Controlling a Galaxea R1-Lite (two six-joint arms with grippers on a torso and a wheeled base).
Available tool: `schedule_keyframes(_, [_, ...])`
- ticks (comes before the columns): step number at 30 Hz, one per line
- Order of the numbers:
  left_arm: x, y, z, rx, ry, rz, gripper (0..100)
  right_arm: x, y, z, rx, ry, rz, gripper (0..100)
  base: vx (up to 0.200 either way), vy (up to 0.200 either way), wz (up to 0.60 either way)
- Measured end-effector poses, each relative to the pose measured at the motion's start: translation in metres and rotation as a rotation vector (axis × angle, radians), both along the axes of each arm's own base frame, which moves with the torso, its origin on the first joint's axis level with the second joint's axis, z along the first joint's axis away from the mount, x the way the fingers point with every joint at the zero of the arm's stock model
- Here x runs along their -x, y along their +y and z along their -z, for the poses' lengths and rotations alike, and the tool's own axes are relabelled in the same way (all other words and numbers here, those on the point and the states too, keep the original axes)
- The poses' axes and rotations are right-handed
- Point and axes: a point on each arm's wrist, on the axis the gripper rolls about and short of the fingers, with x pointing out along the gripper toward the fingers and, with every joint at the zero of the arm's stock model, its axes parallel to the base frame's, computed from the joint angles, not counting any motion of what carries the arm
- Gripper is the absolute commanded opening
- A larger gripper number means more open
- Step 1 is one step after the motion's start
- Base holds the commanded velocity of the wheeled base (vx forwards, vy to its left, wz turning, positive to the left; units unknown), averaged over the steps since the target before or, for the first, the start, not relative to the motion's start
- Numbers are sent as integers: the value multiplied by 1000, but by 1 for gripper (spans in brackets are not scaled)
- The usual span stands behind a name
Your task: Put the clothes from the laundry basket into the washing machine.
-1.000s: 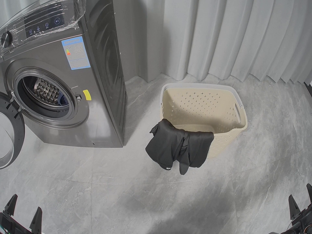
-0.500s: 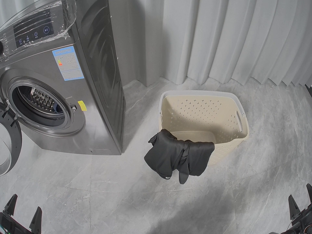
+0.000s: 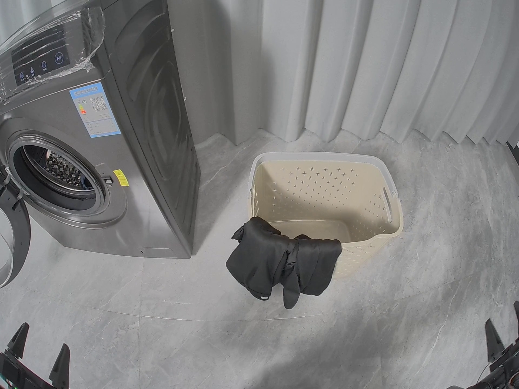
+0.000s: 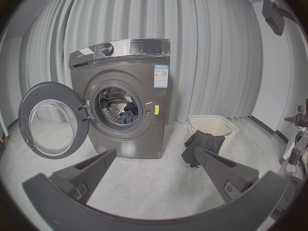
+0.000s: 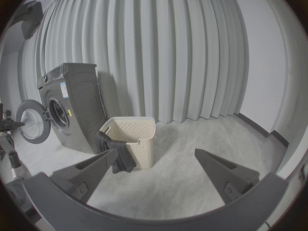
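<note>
Since the dark grey garment (image 3: 281, 263) is draped over the rim of the cream perforated plastic basket (image 3: 324, 159), it could be dropped on the floor (image 3: 189, 325) if pinched shallowly; left pincer (image 3: 42, 337) and right pincer (image 3: 503, 320) are held apart.

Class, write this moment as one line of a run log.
left pincer: open, empty | right pincer: open, empty | black garment: draped over laundry basket rim | washing machine: door open, blue clothing inside
</note>
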Motion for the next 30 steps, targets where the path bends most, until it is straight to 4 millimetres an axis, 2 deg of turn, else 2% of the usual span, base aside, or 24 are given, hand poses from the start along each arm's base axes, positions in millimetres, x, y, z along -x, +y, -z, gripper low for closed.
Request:
schedule_keyframes(5, [0, 0, 0, -5, -1, 2, 100, 8, 0, -30, 1, -85, -28, 100, 0, 0, 0])
schedule_keyframes(10, [0, 0, 0, -7, 0, 2, 100, -1, 1, -47, 0, -11, -107, 100, 0, 0, 0])
schedule_keyframes(16, [0, 0, 0, -4, 0, 1, 100, -34, 4, -58, -19, 178, -227, 100, 0, 0, 0])
schedule_keyframes(21, [0, 0, 0, -1, 0, 1, 100, -72, 12, -65, -108, 303, -324, 100, 0, 0, 0])
schedule_keyframes(23, [0, 0, 0, 0, 0, 2, 100, -90, 18, -65, -159, 366, -360, 100, 0, 0, 0])
schedule_keyframes(30, [0, 0, 0, 1, 0, 1, 100, -135, 39, -58, -229, 478, -430, 100, 0, 0, 0])
